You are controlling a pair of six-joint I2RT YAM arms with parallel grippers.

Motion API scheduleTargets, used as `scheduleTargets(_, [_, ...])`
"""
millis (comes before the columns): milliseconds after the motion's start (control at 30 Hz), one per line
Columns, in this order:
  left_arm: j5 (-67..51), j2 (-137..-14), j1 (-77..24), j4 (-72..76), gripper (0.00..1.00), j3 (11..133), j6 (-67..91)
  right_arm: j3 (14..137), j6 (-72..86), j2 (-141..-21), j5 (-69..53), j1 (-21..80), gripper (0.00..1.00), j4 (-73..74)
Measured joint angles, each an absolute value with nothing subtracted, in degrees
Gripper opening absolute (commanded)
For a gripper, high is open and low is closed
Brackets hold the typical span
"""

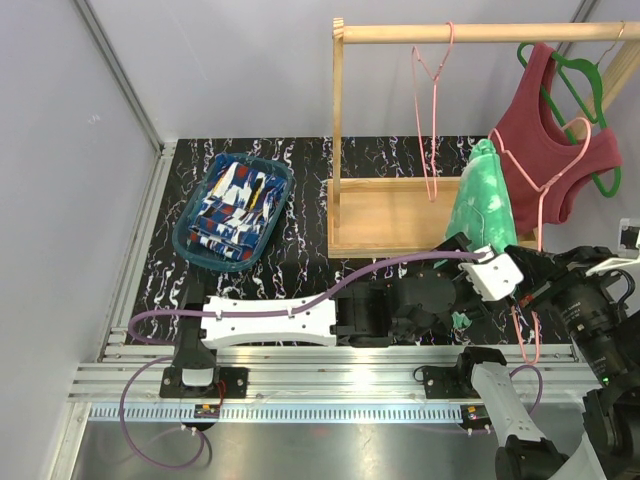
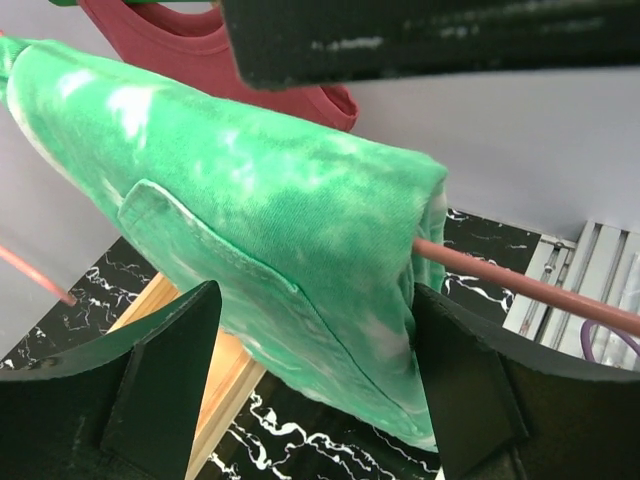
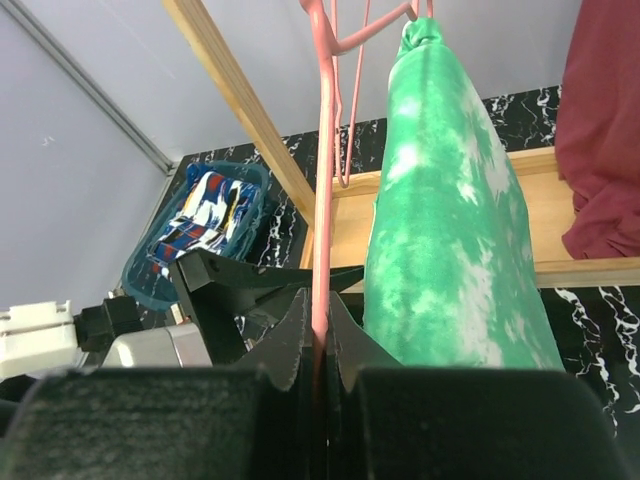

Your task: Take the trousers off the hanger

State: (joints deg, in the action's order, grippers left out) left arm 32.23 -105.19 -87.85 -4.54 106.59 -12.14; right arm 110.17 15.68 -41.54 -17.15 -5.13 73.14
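Observation:
The green trousers, mottled with white, hang draped over a pink hanger in front of the wooden rack. My left gripper is open, its fingers either side of the lower end of the green cloth; the left gripper touches it at most on the right finger. My right gripper is shut on the pink hanger's wire, beside the green trousers. The blue printed trousers lie in a teal basket at the left.
A wooden rack with a top rail stands at the back. An empty pink hanger hangs on the rail. A dark red tank top hangs on a green hanger at the right. Grey walls close the left and back.

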Motion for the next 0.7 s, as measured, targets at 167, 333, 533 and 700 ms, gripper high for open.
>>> scheduleTargets(167, [33.43,-105.19,-87.9,-3.25,0.51,106.8,-12.03,110.48,16.03,-41.54,-18.2,-5.13,0.0,72.66])
scheduleTargets(333, [35.0,-105.19,-88.14,-2.5,0.0,106.91,-12.01,110.13,16.12,-41.43,-18.96,-5.13,0.0,71.42])
scheduleTargets(533, [41.39,-103.26,-88.92,-1.58,0.0,104.16,-12.16,101.41,16.1,-39.62,-19.51,-5.08,0.0,66.94])
scheduleTargets(700, [47.29,-96.95,-90.56,-1.83,0.0,99.98,-13.61,88.2,15.97,-36.49,-20.93,-4.99,0.0,60.69])
